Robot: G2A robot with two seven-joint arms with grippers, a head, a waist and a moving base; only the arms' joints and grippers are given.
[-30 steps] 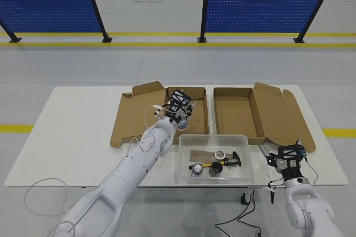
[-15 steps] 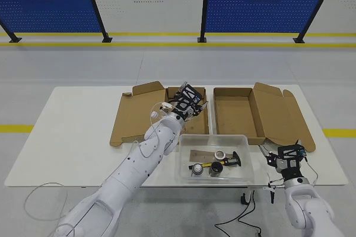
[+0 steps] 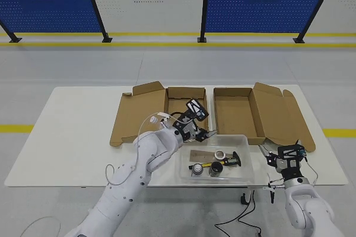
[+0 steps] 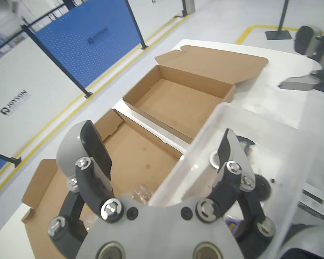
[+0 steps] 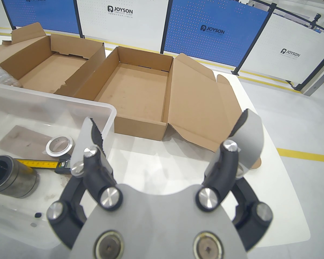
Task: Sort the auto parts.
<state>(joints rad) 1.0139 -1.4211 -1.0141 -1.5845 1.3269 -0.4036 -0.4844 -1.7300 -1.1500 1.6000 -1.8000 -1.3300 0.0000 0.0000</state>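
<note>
Fetch step, by my judgement: your left gripper [image 4: 159,138], jaws apart and empty, hangs over the clear bin's [image 3: 231,136] rim; auto parts [image 3: 216,169] lie inside; next, lower onto one and close.

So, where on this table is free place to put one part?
Free: the floor of the right brown cardboard box, and the white table beside the open flap of the left brown cardboard box. Crowded: the clear plastic bin of metal parts.
</note>
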